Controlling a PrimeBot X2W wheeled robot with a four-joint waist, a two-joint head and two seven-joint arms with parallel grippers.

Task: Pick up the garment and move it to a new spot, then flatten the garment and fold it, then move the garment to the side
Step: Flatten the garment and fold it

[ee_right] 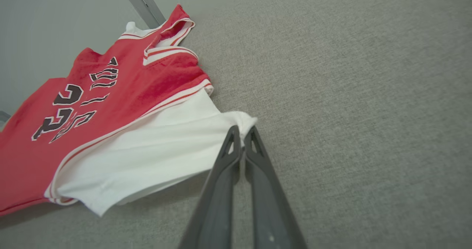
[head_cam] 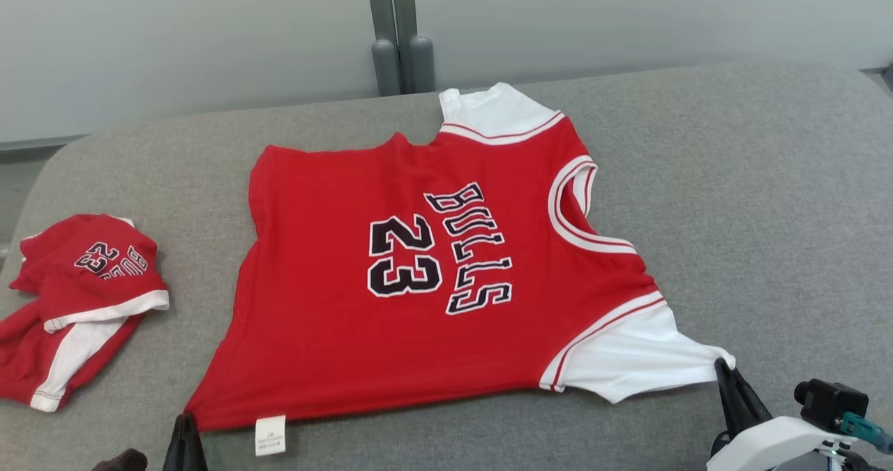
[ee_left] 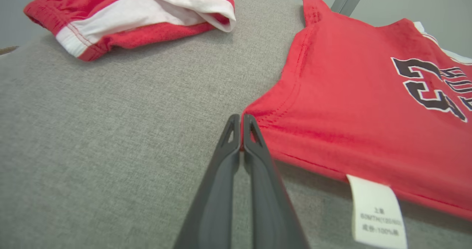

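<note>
Left gripper (ee_left: 241, 117) is pinched closed on the near hem corner of the red-and-white cotton jersey (head_cam: 418, 282) — right gripper (ee_right: 242, 130) clamps its white sleeve tip. Between them, the jersey lies spread flat on the grey fabric surface (head_cam: 767, 178).

Head view: I look forward and down over the grey surface (head_cam: 767, 178). Wrist views: low and close to the red jersey (head_cam: 391, 282) all three share, left at its hem corner, right at its sleeve.
</note>
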